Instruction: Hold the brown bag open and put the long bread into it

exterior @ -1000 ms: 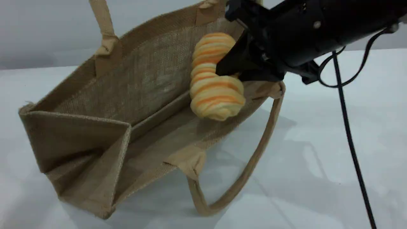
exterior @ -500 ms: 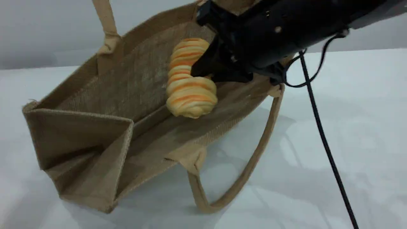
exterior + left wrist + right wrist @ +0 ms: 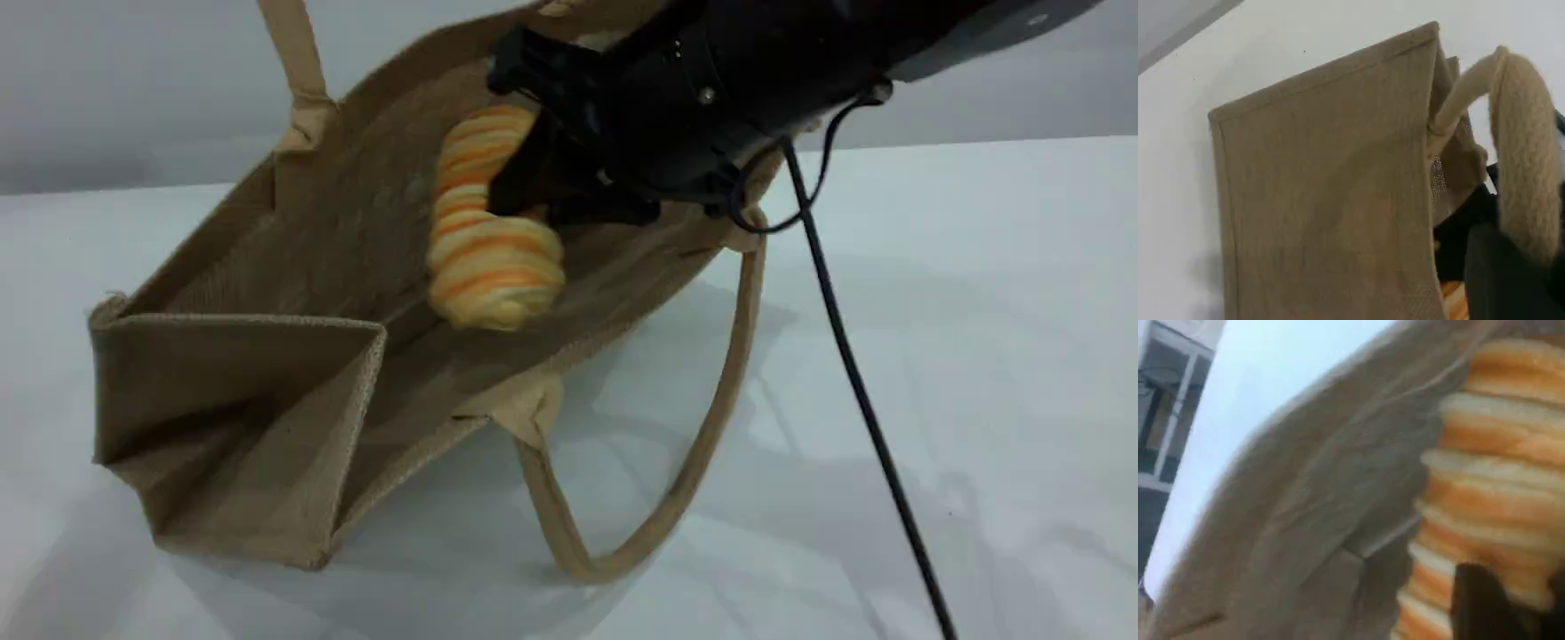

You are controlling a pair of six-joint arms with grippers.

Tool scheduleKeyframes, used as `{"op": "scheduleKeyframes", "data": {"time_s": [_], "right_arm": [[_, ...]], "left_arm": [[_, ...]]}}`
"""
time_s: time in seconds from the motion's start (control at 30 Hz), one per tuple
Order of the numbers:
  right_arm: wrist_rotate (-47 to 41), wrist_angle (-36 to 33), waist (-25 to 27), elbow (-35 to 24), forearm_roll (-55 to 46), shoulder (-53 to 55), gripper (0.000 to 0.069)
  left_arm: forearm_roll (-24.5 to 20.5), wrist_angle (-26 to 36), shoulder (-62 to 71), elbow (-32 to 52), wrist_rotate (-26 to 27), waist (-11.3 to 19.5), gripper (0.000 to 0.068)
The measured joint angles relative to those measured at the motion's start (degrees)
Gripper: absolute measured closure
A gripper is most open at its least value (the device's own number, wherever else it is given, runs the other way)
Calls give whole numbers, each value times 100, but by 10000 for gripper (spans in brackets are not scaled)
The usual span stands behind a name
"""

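R gripper point(image 3: 538, 196) has pushed deeper into the brown bag point(image 3: 240, 391), fingers still clamped on the long bread point(image 3: 489, 258), which hangs just below them inside the mouth, so release looks imminent. L gripper point(image 3: 1515, 280) fingers are together on the top handle point(image 3: 1525, 147), keeping the bag open. Glossy white table point(image 3: 978, 356) beneath, plain grey wall behind.

- White tabletop point(image 3: 978, 373), smooth and faintly glossy, fills the near and right parts of the scene; soft grey shadows lie on it.
- A plain grey wall point(image 3: 133, 89) runs along its far edge.
- A pale frame point(image 3: 1168, 420) with dark gaps shows blurred at the right wrist view's left edge.
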State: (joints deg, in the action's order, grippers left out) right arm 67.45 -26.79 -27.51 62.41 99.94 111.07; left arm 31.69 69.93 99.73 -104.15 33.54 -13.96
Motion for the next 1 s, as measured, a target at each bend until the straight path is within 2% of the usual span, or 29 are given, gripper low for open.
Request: {"op": "scheduleKeyframes", "data": {"time_s": [0.23,0.33,0.57,0.77,1.0], "right_arm": [[397,-305,0,39,0,-12,243],[397,-533,0,39,0,-42,189],[262,-748,6,33,-74,-282,175],[-395,-1010,125,33,-1181,-745,175],[-1366,-1405,657,29,-2590,-1601,175]], "left_arm": [[0,5,0,0,0,0,600],[0,5,0,0,0,0,600],[-17,5,0,0,0,0,600],[-35,5,0,0,0,0,600],[-39,5,11,9,0,0,601]]}}
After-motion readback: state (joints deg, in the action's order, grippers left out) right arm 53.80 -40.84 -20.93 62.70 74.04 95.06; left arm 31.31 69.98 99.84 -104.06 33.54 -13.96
